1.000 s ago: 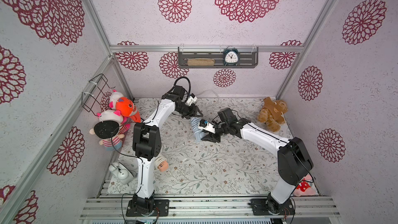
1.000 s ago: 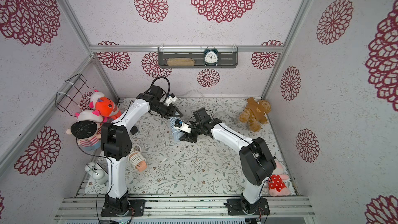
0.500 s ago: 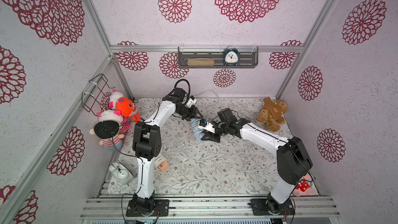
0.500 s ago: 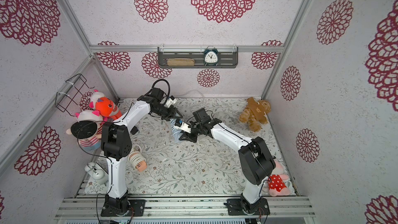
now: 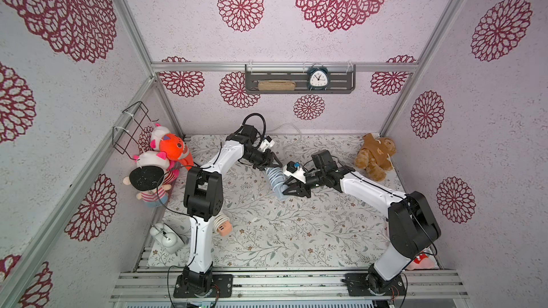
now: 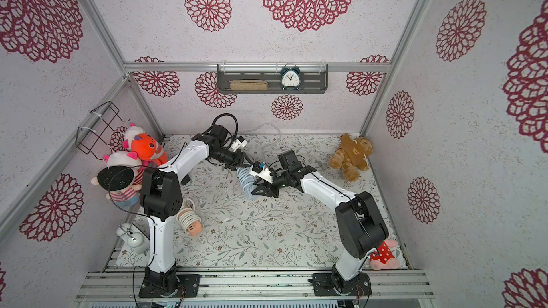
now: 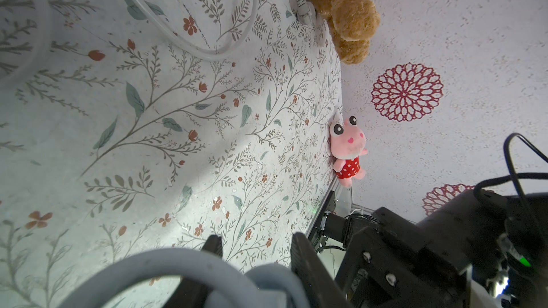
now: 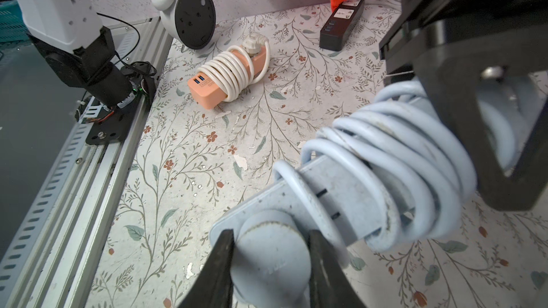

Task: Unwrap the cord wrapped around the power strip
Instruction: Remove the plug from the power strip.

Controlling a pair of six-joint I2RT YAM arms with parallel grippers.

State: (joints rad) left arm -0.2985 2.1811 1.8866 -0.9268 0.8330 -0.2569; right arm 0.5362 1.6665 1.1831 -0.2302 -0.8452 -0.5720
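A pale blue power strip (image 5: 274, 179) (image 6: 245, 179) (image 8: 341, 194) hangs between both arms at mid table, its cord (image 8: 400, 155) wound round it in several coils. My left gripper (image 5: 271, 163) (image 6: 245, 164) (image 7: 258, 250) is shut on the strip's far end, with a loop of cord (image 7: 142, 265) arching in front of its fingers. At the near end my right gripper (image 5: 289, 191) (image 6: 257, 190) (image 8: 270, 262) is shut on the cord's round blue plug (image 8: 269, 254), one finger on each side of it.
An orange power strip wound with white cord (image 8: 228, 78) (image 5: 221, 227), a black power strip (image 8: 341, 25) and a white alarm clock (image 8: 189, 16) sit front left. A brown teddy bear (image 5: 375, 155), a pink frog plush (image 7: 348, 149) and a loose clear cable (image 7: 207, 48) lie right and back.
My right gripper's jaws have narrowed onto the plug. The left gripper and the strip's far end have shifted slightly toward the front.
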